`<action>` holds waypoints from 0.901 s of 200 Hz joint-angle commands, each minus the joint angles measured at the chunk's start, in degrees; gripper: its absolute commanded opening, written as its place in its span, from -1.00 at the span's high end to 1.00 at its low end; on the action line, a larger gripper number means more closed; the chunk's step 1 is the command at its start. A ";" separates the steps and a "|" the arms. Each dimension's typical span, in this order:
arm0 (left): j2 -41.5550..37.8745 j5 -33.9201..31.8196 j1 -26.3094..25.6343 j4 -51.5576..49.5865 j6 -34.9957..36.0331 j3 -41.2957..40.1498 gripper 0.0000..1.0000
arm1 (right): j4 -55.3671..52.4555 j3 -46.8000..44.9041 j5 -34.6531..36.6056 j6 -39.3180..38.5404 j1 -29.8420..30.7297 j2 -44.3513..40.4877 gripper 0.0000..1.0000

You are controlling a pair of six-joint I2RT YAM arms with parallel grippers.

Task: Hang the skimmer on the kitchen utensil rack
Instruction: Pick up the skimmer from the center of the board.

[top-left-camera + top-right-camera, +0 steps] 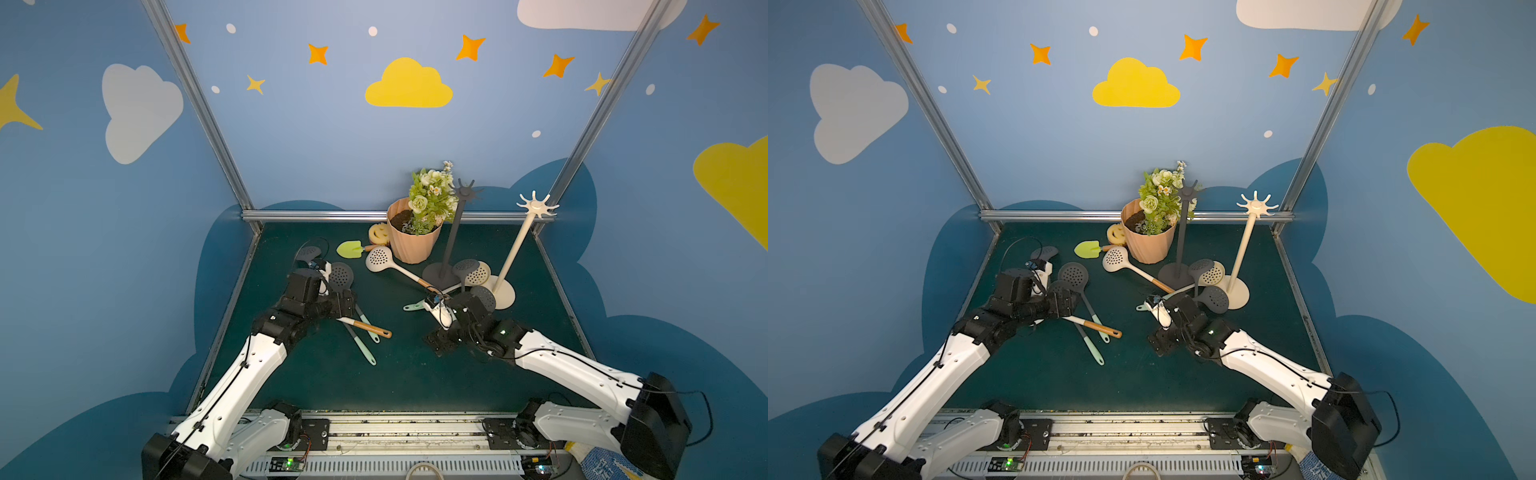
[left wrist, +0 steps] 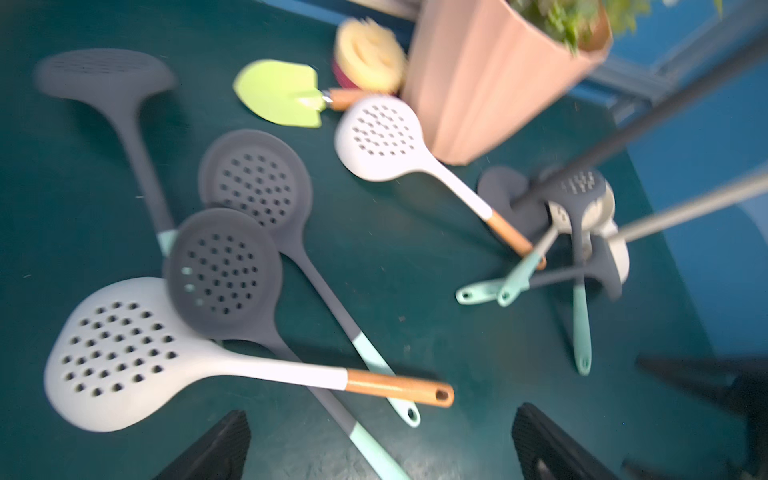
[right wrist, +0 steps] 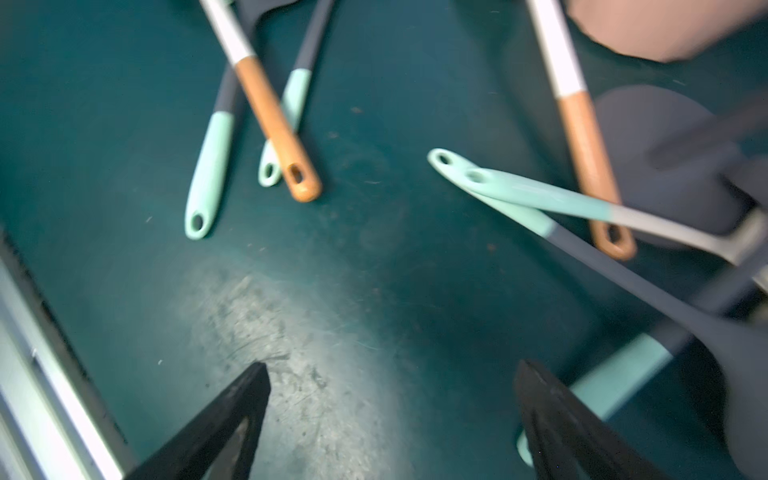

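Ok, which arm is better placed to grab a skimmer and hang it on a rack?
Right, probably. Its open right gripper faces two mint skimmer handles near the bases of the grey rack and cream rack. The left gripper, open too, hovers over a skimmer pile farther from both racks.

No readable text, labels or numbers

We found both top views evenly and fairly brightly lit from overhead, with only soft, short shadows on the dark green table (image 1: 332,382). The aluminium posts (image 1: 195,104) splayed toward the upper corners, a wide-lens stretch. Both wrist views were smeared with blur: the white skimmer (image 2: 124,353) and pink pot (image 2: 478,83) looked soft, and a pale glare patch (image 3: 291,332) lay on the table surface.
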 commanded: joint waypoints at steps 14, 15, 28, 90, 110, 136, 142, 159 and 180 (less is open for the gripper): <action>-0.28 0.38 6.56 0.73 -6.99 0.08 -1.00 | 8.45 2.84 -6.85 -9.40 5.09 7.59 -0.81; -0.23 0.37 6.74 0.72 -7.06 0.09 -1.00 | 8.63 2.94 -6.93 -9.45 5.14 7.73 -0.81; -0.10 0.54 8.64 0.87 -7.99 0.25 -1.00 | 10.24 4.70 -8.38 -10.47 6.08 11.43 -0.77; -1.59 0.68 11.84 1.78 -8.71 -0.74 -1.00 | 11.10 14.88 -10.86 -17.45 5.65 27.03 -0.64; -1.44 2.00 11.87 2.51 -8.37 -1.04 -1.00 | 9.42 18.18 -11.71 -19.53 4.60 30.90 -0.60; -0.61 3.36 11.91 2.87 -8.38 -1.00 -1.00 | 6.73 22.03 -12.68 -21.60 3.16 35.34 -0.57; -0.48 3.40 11.77 2.86 -8.44 -1.04 -1.00 | 6.19 22.76 -12.96 -22.00 2.79 36.17 -0.55; -0.43 5.27 11.83 3.14 -8.47 -1.12 -1.00 | 5.62 24.29 -13.54 -22.82 2.07 38.18 -0.53; -0.45 5.59 11.82 3.38 -8.46 -1.22 -1.00 | 3.80 26.71 -14.11 -23.81 1.42 40.61 -0.47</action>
